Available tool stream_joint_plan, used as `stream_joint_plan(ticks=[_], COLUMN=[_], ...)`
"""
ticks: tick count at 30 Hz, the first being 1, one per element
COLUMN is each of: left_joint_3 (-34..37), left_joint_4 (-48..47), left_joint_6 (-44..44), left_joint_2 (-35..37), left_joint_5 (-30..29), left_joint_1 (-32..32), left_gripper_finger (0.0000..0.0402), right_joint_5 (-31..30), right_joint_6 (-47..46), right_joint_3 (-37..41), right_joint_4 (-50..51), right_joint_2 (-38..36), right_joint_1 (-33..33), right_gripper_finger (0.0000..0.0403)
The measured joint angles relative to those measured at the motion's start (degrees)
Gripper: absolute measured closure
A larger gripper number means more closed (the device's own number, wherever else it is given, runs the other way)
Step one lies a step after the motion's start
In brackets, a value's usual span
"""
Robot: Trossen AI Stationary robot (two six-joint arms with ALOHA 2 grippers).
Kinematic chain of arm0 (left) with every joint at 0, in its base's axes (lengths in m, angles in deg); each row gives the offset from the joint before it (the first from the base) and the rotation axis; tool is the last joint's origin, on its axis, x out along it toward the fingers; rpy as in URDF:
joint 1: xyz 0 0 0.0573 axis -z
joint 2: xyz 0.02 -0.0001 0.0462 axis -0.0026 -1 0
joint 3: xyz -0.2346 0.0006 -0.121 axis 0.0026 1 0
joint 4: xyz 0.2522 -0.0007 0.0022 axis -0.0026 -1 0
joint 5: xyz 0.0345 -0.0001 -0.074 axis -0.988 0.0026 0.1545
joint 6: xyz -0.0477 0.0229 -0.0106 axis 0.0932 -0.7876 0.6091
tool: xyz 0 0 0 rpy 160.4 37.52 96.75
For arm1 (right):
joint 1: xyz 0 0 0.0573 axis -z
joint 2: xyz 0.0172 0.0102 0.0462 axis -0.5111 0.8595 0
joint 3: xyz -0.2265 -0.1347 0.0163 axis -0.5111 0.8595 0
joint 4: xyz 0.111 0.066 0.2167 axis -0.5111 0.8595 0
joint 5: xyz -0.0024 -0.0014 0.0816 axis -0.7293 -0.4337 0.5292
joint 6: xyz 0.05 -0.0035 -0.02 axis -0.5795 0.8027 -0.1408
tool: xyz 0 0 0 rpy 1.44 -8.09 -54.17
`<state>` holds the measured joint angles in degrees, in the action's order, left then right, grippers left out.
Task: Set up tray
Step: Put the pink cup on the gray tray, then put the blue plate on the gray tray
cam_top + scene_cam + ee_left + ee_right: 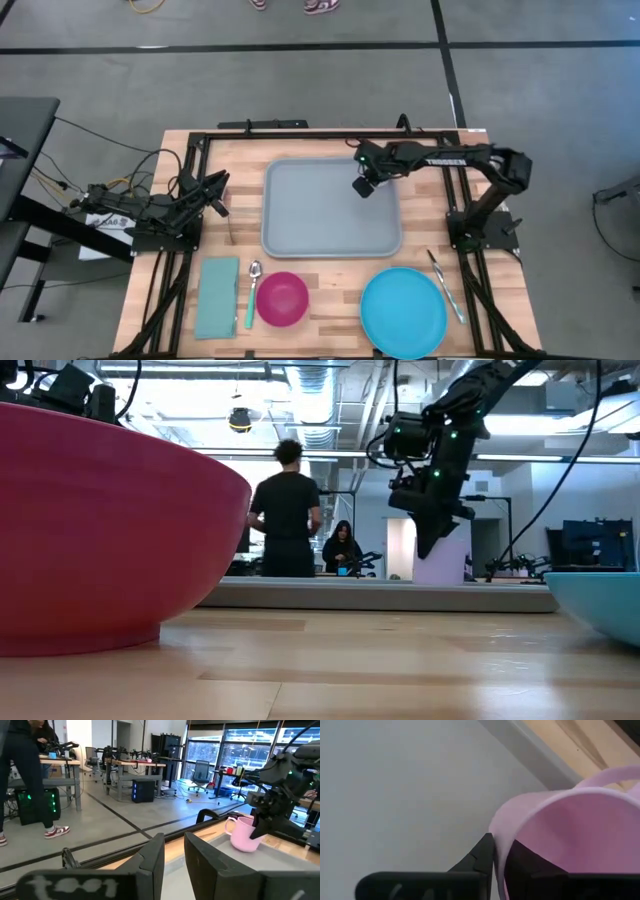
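The grey-blue tray (320, 215) lies in the middle of the table. My right gripper (366, 185) is over its far right corner, shut on a pale pink cup (242, 834) with a handle; the cup also shows in the low view (441, 565) and the right wrist view (570, 835). The cup is upright at the tray's surface; whether its base rests on the tray I cannot tell. My left gripper (173, 852) is open and empty at the table's left side (217, 188). My right gripper holds the cup by its rim wall (499, 840), on the side away from the handle. One finger (477, 857) is outside the wall and one (520, 862) inside. The fingers come from above, slanting down. The cup is upright.
Along the near edge lie a teal folded napkin (217, 297), a spoon (252, 290), a magenta bowl (282, 298), a round blue plate (403, 311) and a utensil (447, 285). People stand in the room beyond the table (285, 510).
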<state>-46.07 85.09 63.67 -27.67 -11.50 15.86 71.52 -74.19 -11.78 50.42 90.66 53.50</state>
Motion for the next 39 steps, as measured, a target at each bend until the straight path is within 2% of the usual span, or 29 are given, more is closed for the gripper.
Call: stream_joint_plan(ticks=[8, 14, 24, 31, 39], left_joint_3=[0.0, 0.0, 0.0, 0.0, 0.0], left_joint_4=[0.0, 0.0, 0.0, 0.01, 0.2], left_joint_6=[-0.38, -0.42, -0.45, -0.45, 2.75], left_joint_2=[0.0, 0.0, 0.0, 0.0, 0.0], left_joint_5=[-0.17, -0.26, -0.25, -0.25, 0.13], left_joint_1=[0.02, 0.01, 0.02, 0.02, 0.02], left_gripper_finger=[0.0339, 0.0339, 0.0339, 0.0339, 0.0339], right_joint_5=[-0.07, -0.12, -0.15, -0.15, -0.11], right_joint_6=[0.46, 0.5, 0.42, -2.02, -7.24], right_joint_3=[-4.21, -6.9, -16.27, -23.82, -29.16], right_joint_4=[5.71, 7.8, 21.93, 32.39, 46.61], right_joint_2=[2.64, 1.57, 0.6, 0.6, 0.62], right_joint_1=[-0.11, -0.11, -1.85, -7.19, -17.82], right_gripper_finger=[0.0337, 0.0331, 0.0331, 0.0331, 0.0331])
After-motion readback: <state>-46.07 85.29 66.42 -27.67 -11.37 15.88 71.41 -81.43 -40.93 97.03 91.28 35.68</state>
